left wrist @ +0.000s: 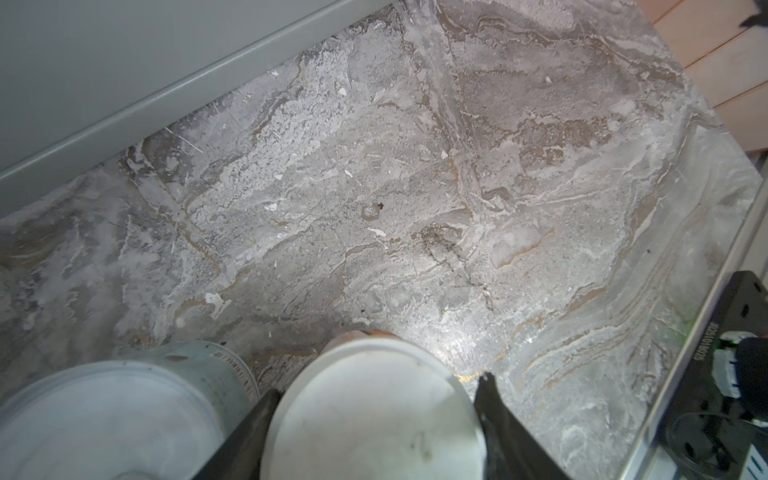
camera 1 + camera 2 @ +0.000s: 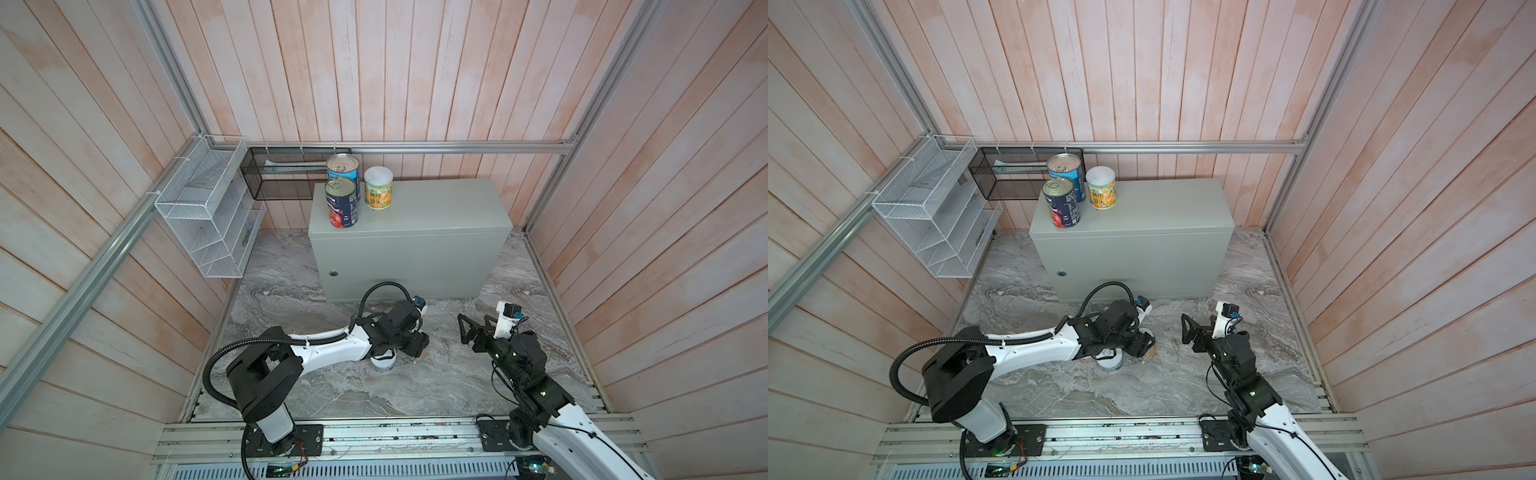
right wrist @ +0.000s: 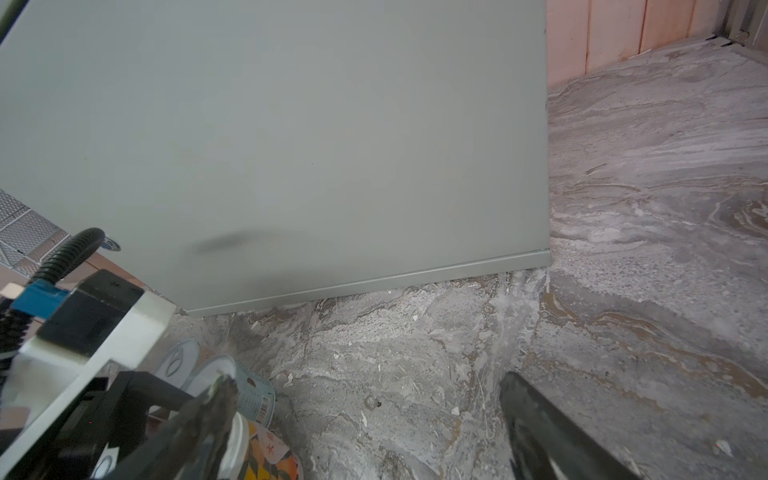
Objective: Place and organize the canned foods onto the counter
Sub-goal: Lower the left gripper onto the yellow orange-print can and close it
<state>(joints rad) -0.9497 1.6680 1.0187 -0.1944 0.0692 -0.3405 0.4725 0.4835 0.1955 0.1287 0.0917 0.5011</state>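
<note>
Left gripper (image 1: 377, 392) is clamped on a white-lidded can (image 1: 374, 419), one black finger pressed to each side of the lid, can upright. Can't tell if it rests on the marble surface (image 1: 415, 208) or is just off it. This spot is at 6 o'clock from the counter (image 2: 415, 208), near its front face. A short pale can (image 1: 124, 415) with a barcode stands just beside the held one, about 8 o'clock of it in both top views. A pull-tab can (image 3: 178, 365) sits close behind that, mostly hidden by the left arm.

Right gripper (image 3: 365, 380) has its jaws spread wide, nothing between them. It hangs over the marble at 3 o'clock of the left gripper, apart from it.

Three cans stand upright at the 10 o'clock corner of the counter top. The light-blue can (image 2: 343, 168) is at the back and the navy can (image 2: 341, 202) at its 6 o'clock, very close. The yellow-green can (image 2: 378, 188) is at their 3 o'clock.
</note>
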